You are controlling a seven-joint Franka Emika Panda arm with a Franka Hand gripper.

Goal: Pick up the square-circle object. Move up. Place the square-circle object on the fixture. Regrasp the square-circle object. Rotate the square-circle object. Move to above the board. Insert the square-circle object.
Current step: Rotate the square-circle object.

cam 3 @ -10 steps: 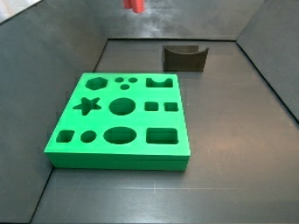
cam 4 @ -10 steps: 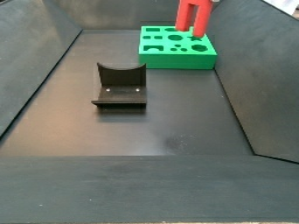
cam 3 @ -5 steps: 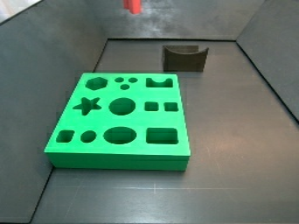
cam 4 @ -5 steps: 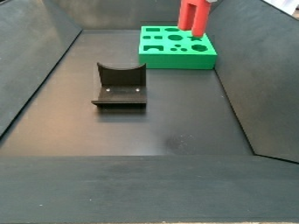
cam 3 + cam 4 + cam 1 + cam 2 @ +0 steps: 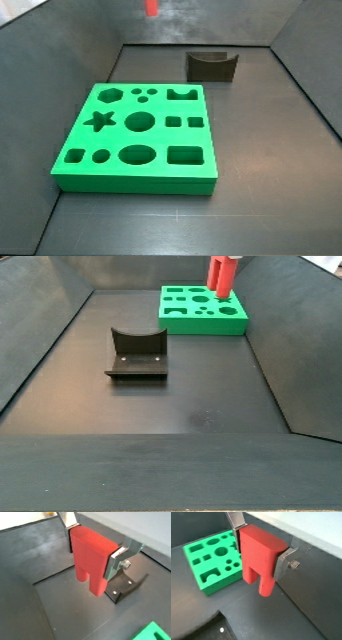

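The square-circle object (image 5: 90,567) is a red peg with two short legs at its lower end. It hangs in the air with my gripper (image 5: 93,549) shut on its blocky upper part, one silver finger on each side, in both wrist views (image 5: 261,552). In both side views only the peg shows, at the top edge (image 5: 152,7) (image 5: 222,274), high above the far end of the board. The green board (image 5: 140,125) (image 5: 211,557) lies flat on the floor. The dark fixture (image 5: 211,66) (image 5: 136,353) (image 5: 127,587) stands apart from it with nothing in its notch.
Sloping dark walls (image 5: 54,50) enclose the floor on all sides. A green corner of the board (image 5: 155,632) shows in a wrist view. Bare dark floor (image 5: 187,406) lies in front of the fixture.
The red peg has turned and looks narrower in both side views. The board and the fixture have not moved.
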